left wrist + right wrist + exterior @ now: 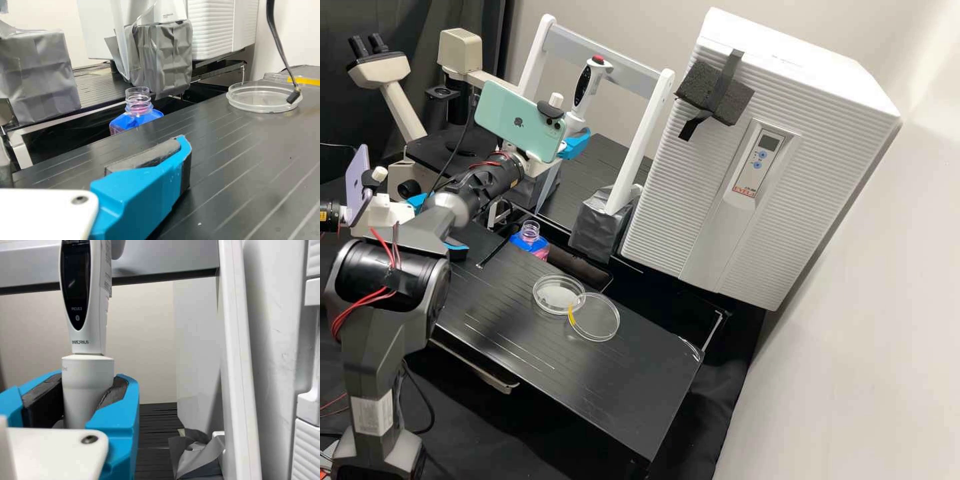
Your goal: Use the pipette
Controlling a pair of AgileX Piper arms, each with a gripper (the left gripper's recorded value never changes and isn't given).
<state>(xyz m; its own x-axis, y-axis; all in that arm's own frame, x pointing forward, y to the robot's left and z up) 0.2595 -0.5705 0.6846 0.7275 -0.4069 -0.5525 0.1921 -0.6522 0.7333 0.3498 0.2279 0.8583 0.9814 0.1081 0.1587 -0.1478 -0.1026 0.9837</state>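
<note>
Left pincer point(145, 157) gapes empty near the bottle point(136, 112); beyond the bottle, right pincer point(80, 390) clamps the pipette point(82, 300), seemingly unlifted from its rack point(633, 75). Drawing, dispensing remain.

Dk grey arms point(377, 360) w/ red cables point(350, 310), white tools point(82, 407), blue fingers point(120, 415), prob. black-padded.

A white ribbed cabinet point(693, 200) bears 1 black foam block point(713, 93) near its top.

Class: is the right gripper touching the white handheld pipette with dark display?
Touching. In the right wrist view the white pipette sits clamped between the blue fingers of the right gripper, no gap.
</note>
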